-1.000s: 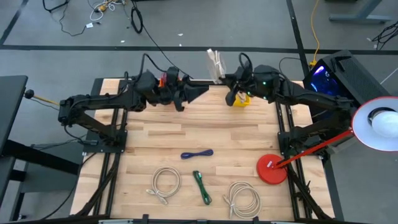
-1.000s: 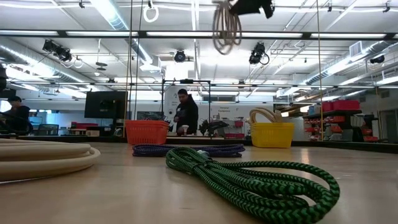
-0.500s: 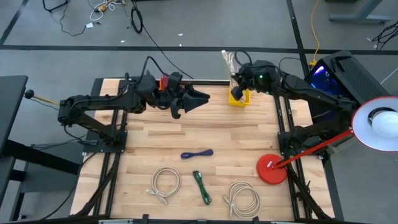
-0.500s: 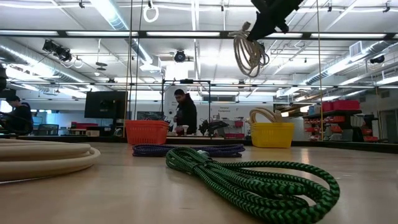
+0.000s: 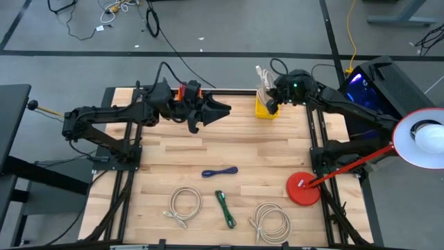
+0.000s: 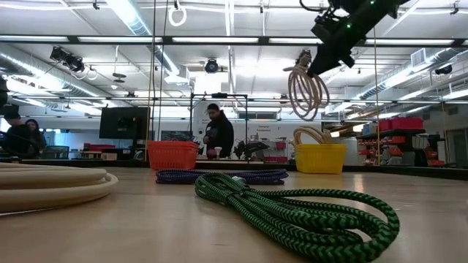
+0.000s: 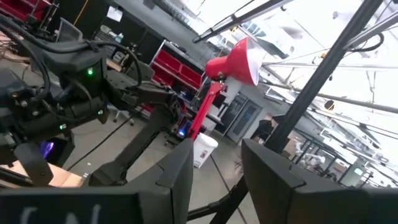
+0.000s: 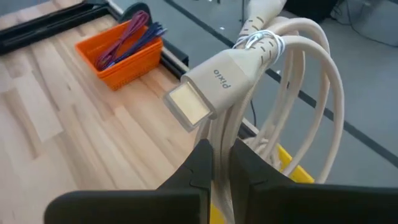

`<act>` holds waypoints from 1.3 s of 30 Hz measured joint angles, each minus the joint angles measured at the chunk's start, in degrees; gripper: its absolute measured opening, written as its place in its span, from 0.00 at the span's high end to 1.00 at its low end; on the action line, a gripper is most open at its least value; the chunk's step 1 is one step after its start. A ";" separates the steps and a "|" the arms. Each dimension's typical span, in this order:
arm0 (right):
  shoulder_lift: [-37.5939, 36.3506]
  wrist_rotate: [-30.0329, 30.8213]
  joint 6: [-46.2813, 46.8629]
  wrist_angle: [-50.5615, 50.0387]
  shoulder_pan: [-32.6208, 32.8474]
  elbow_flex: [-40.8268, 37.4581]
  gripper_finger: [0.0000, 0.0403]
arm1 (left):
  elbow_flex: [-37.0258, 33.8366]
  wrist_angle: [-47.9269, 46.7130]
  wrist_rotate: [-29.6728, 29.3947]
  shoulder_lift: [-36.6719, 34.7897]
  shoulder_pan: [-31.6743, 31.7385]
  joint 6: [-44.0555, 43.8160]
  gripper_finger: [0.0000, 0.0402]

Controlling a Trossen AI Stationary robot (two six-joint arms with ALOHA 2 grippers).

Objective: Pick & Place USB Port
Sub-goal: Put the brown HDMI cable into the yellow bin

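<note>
Above yellow basket [image 5: 264,109]: cable [image 8: 273,93] in right end effector [image 8: 216,158]

One word reads clearly, "pixio", printed in small grey letters along the beige plug housing [image 8: 219,81] of the coiled cable [image 8: 292,106], while every other sign out in the room behind stays too small to read.

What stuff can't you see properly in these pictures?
- Yellow basket, high view: the white cable and the right gripper cover its inside.
- Orange basket, high view: hidden under the left arm.
- Left gripper, left wrist view: its jaws are cut off by the bottom edge.
- Cream cable, low view: cut off by the left edge.
</note>
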 joint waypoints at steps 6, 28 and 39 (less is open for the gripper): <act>-1.00 -2.16 -0.28 -0.71 -3.61 -3.83 0.95 | 0.00 -0.19 0.02 0.01 0.02 0.02 0.65; -1.07 -7.62 -1.55 2.95 -9.03 -11.80 0.95 | 0.00 -0.94 0.02 0.05 0.02 0.92 0.65; 1.00 -10.55 -1.58 3.58 -9.42 -11.84 0.95 | 0.00 -1.01 -0.85 0.07 0.07 1.49 0.65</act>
